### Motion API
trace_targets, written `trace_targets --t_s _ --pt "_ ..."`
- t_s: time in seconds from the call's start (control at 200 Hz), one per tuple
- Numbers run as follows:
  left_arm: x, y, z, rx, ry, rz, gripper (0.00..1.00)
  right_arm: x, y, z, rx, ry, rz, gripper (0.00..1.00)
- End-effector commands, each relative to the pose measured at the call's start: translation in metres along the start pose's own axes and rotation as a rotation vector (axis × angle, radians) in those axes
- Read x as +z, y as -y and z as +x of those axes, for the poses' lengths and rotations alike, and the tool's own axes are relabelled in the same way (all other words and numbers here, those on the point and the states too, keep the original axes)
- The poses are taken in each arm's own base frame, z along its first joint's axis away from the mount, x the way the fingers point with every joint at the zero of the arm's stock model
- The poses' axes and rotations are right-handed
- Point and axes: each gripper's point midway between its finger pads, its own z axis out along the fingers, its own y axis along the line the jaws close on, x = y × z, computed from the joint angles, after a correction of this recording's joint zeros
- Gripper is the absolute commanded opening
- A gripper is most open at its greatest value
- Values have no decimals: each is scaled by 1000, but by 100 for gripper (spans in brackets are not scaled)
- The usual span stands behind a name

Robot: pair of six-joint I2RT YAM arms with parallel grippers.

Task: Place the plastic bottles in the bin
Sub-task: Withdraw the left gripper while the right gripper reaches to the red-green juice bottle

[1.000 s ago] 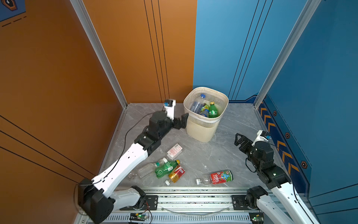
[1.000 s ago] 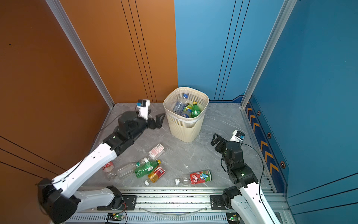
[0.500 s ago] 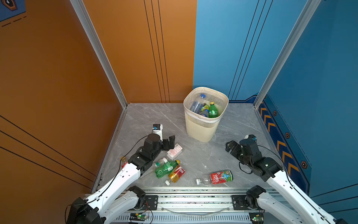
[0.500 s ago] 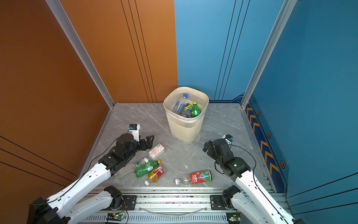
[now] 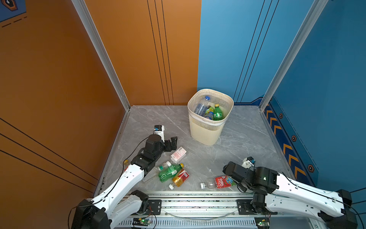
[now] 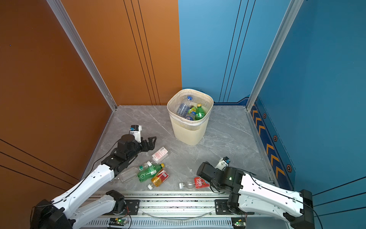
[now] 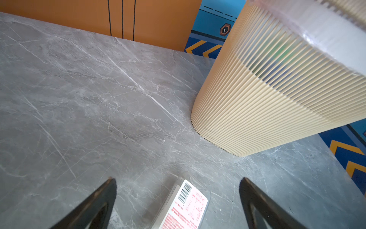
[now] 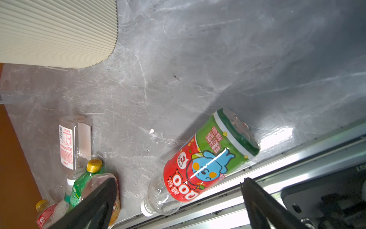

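Closing in: I have the right pincer (image 8: pixel 179 179) spread wide and empty, low beside the red-labelled bottle (image 5: pixel 223 182).
Key relation: in both top views that bottle lies at about 5 o'clock on the bench (image 5: pixel 247 138), right alongside the front rail (image 5: pixel 198 195). Its long axis runs 9 to 3 o'clock, white cap at 9, base end at 3 nearest my pincer. I judge the fingers must straddle it across that axis.
Nearer arm: the right one, clearly; the left is well apart.
Left pincer (image 7: pixel 178 179): also wide open, holding nothing. A flat clear bottle (image 5: pixel 178 154) lies just beside it at 4 o'clock.
Other bottles: a green bottle (image 5: pixel 169 172) and an orange-drink bottle (image 5: pixel 180 178), touching, at 7 o'clock.
Bin (image 5: pixel 206 132): upright at 12 o'clock, several bottles already inside.
Materials: thin clear plastic under a glossy label, round-bodied, so likely to roll. The bin is ribbed cream plastic, the bench smooth grey marble-look.
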Motion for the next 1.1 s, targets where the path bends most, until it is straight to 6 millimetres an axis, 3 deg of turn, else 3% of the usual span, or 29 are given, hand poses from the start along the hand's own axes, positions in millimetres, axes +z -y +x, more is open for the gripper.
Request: trace_targets --t_s 0.0,0.195,0.646,0.966,1.096 --pt "-6 4 -5 -25 25 58 98 -1 6 1 156 46 43 100" --pt "-11 -2 -3 -54 33 69 98 17 10 21 218 -5 52 100" --pt "-12 -7 -4 -83 37 67 98 52 7 38 265 -33 64 100" --pt "-5 -15 2 -112 1 41 98 87 -36 36 211 -8 26 100" --pt "-5 -17 2 -119 -6 33 98 105 -50 37 179 -9 26 94"
